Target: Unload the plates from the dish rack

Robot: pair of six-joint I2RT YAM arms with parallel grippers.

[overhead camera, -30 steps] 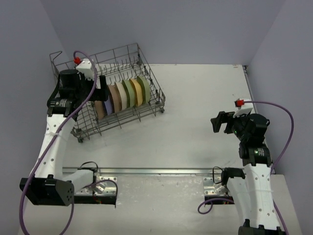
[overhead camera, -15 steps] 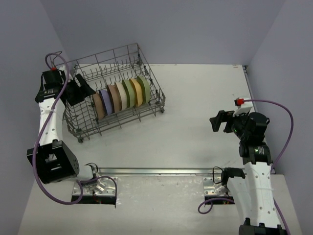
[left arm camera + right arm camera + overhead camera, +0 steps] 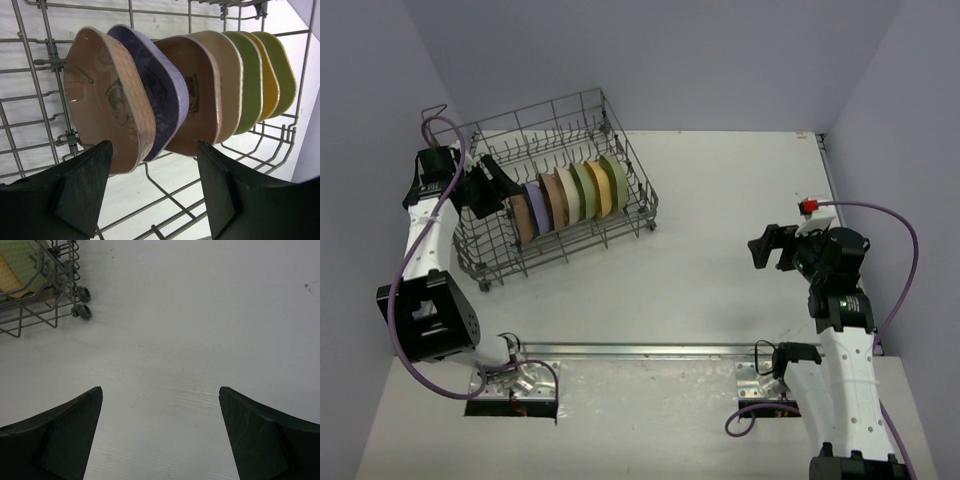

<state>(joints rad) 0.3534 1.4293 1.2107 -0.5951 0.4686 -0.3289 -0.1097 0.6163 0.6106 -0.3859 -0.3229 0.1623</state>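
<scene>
Overhead wide; left wrist close to plates [image 3: 192, 95]; right glimpses rack [image 3: 81, 293].

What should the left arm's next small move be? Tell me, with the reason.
Probably ease the left claw forward and centre it on the tan plate alone. The claw is open at that end of the row, with nothing held, and the tan plate is nearest. The lavender plate leans close behind it, so the fingers risk catching both.

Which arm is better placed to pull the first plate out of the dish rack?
Left. The left gripper is open at the dish rack, facing the tan plate; the right gripper hangs open over the table, well aside.
</scene>
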